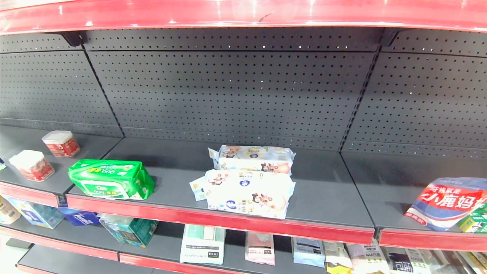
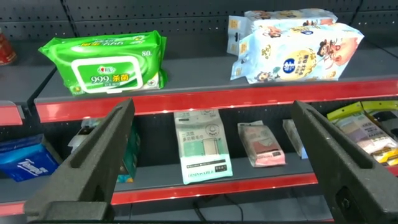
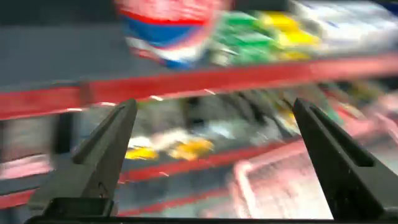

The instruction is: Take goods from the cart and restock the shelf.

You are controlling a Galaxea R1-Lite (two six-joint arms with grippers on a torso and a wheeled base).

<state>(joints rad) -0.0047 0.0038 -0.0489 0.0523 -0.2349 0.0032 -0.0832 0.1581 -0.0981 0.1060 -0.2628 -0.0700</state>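
Shelf (image 1: 327, 190): dark grey boards, red front strip, pegboard back (image 1: 228, 91). In the middle bay a green wipes pack (image 1: 112, 179) stands on its long side at the front left edge. Two white cartoon packs sit in the centre, the front pack (image 1: 249, 192) at the lip and the back pack (image 1: 253, 158) touching it from behind. The left bay has a red jar (image 1: 61, 143) and a second red jar (image 1: 32, 164), both white-lidded, near each other but apart. In the right bay a red and blue bag (image 1: 443, 201) sits at the front with a green box (image 1: 475, 222) just beside it. The lower shelf (image 1: 169, 236) holds a teal box (image 1: 131, 228), white pouch (image 1: 202, 243) and pink pack (image 1: 260, 247); packs further right are too small to tell. Left gripper (image 2: 212, 104) is in front of the middle bay's red strip, fingers spread wide, holding nothing. Right gripper (image 3: 214, 102) faces the right bay's front, fingers wide apart, empty, view blurred
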